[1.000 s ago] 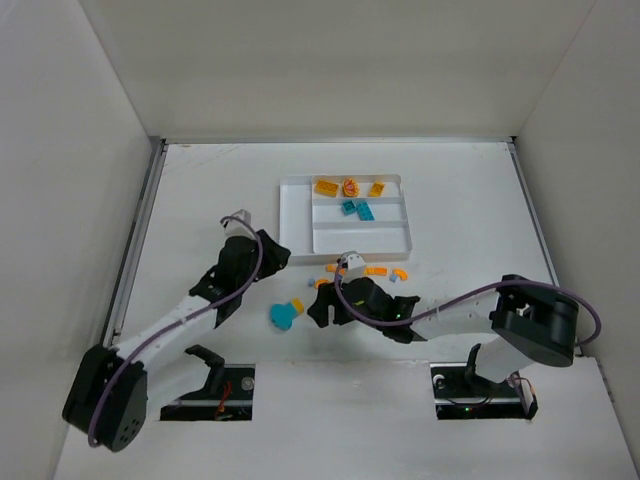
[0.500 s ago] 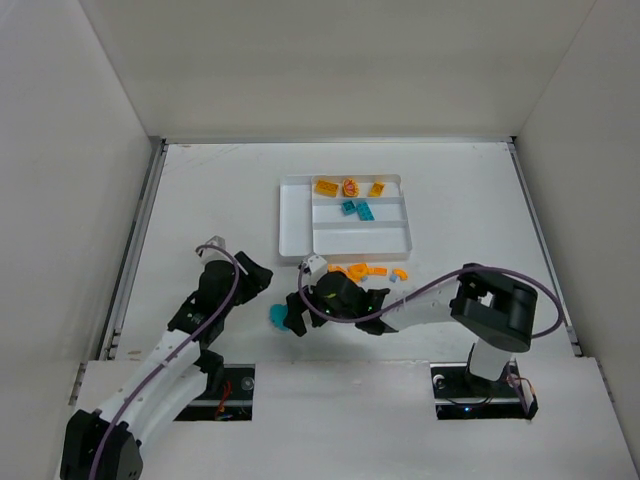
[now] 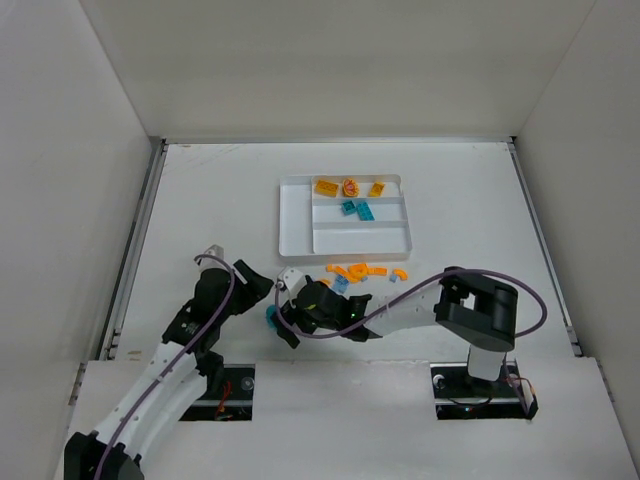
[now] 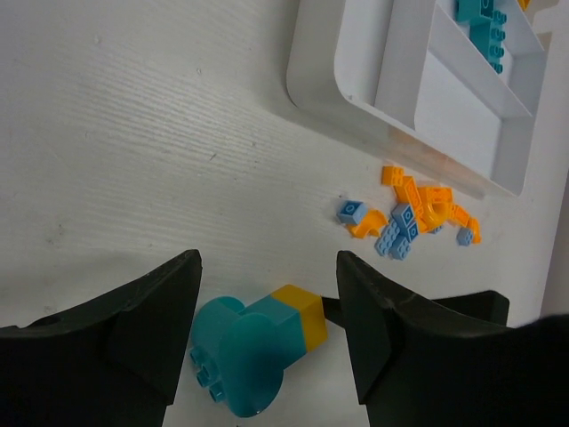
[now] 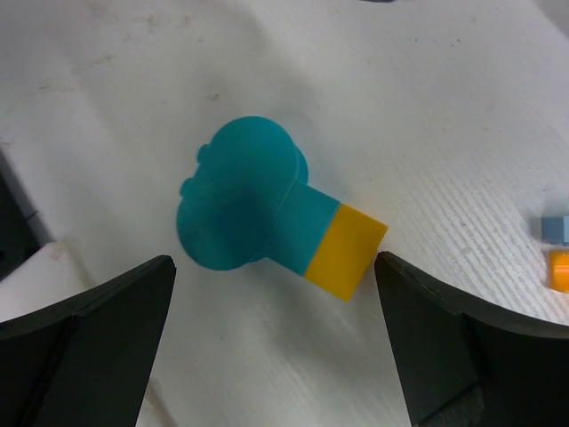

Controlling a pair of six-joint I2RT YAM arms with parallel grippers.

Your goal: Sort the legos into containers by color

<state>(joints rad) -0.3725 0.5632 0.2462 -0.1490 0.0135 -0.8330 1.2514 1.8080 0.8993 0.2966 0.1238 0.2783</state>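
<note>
A large teal piece with a yellow block on its end lies on the table near the arm bases. It shows in the left wrist view and the right wrist view. My left gripper is open, with the piece low between its fingers. My right gripper is open just above the piece, fingers on both sides. The white tray holds orange and yellow legos in its far section and teal ones in the middle section. A pile of loose legos lies in front of the tray.
The tray's near corner and the loose orange and light blue pile show in the left wrist view. A light blue bit and an orange bit sit at the right edge of the right wrist view. Both arms crowd the same spot.
My right gripper has moved left from the loose pile to the teal and yellow piece. My left arm has drawn back toward the near edge, its gripper still facing the piece.
</note>
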